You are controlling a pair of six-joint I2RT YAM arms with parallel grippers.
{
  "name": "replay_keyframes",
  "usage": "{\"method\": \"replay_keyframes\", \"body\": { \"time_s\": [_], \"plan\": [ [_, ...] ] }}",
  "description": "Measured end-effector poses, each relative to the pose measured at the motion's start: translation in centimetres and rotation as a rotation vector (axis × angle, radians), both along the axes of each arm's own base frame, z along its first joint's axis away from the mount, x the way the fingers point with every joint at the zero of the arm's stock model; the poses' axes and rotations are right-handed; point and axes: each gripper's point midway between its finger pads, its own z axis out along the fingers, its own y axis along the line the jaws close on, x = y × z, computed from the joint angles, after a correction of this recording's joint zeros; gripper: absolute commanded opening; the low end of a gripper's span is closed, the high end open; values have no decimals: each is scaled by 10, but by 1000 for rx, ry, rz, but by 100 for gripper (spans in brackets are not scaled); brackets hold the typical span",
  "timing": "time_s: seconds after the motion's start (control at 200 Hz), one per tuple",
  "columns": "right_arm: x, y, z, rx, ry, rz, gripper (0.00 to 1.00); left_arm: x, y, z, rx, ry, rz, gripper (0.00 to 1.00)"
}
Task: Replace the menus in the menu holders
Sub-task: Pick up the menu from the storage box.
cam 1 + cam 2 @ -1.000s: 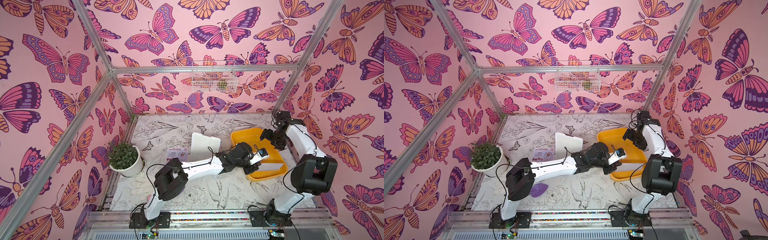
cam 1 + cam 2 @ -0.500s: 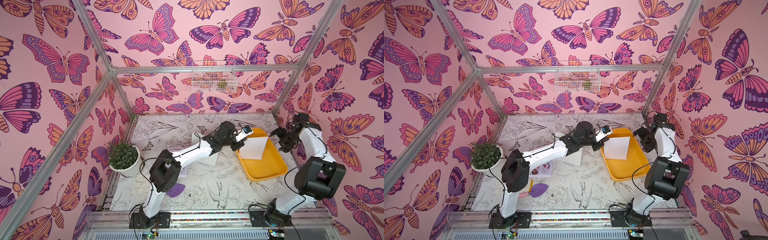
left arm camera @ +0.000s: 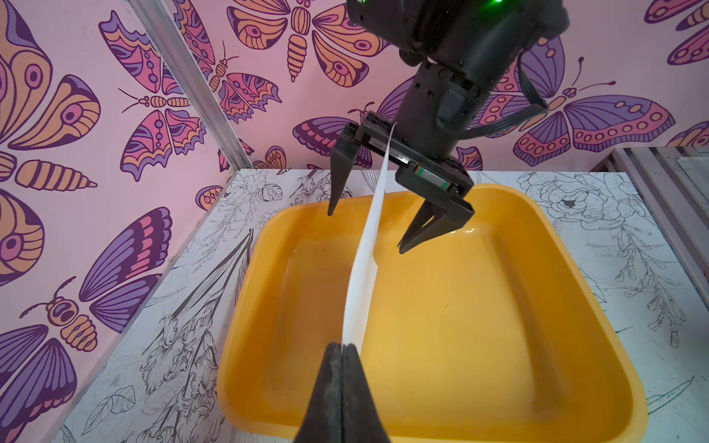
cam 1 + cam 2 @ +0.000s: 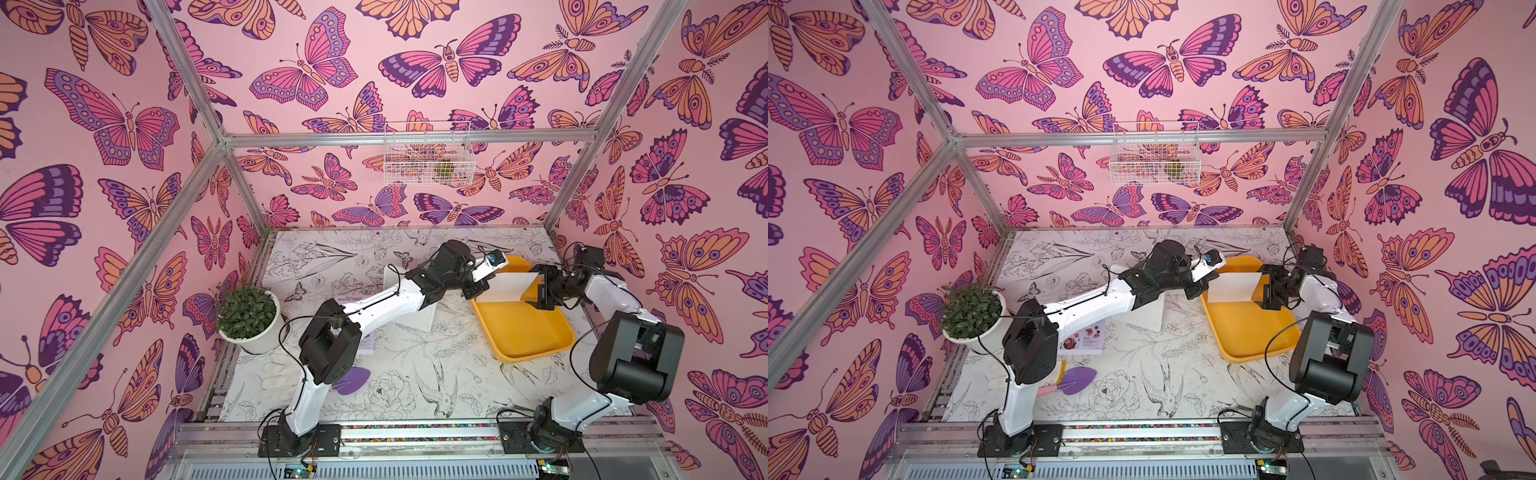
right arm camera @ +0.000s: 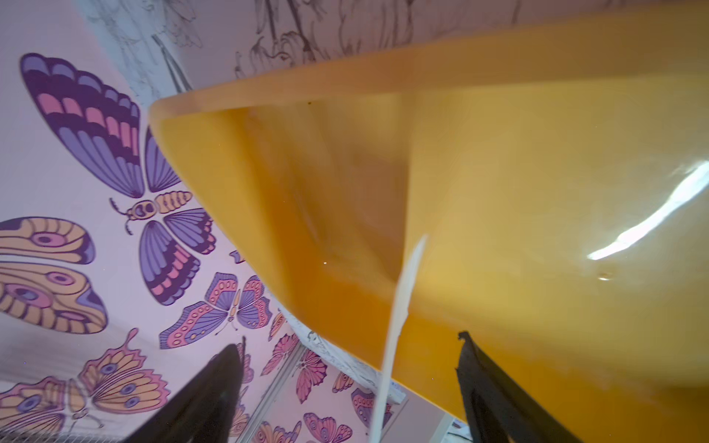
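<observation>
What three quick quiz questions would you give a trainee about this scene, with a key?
1. True or false: the left gripper is shut on the white sheet.
2. The right gripper is: A) open, with a finger on either side of the sheet; B) shut on the sheet; C) out of view.
3. What does the sheet hang over?
Key: 1 true; 2 A; 3 the yellow tray.

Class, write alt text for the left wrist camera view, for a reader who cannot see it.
The left end effector, shut, pinches the edge of a white sheet held edge-on above a yellow tray. The sheet's far end passes between the open jaws of the right end effector. Butterfly wallpaper stands behind.
</observation>
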Motion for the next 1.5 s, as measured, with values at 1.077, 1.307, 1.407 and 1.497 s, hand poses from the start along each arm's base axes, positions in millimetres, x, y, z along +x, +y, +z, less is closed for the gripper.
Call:
{"method": "replay_keyframes", "body": {
  "time_s": [1.077, 1.307, 1.407, 1.497],
  "plan": [
    [13, 34, 30, 152, -190, 78, 76, 10, 3, 7, -18, -30, -2, 0],
    [8, 36, 17, 150, -155, 104, 81, 21, 10, 6, 1, -67, 31, 0],
    [6, 36, 16, 151, -146, 105, 81, 26, 13, 5, 9, -79, 44, 0],
    [5, 35, 16, 152, -142, 104, 81, 28, 13, 3, 16, -84, 47, 0]
  ]
}}
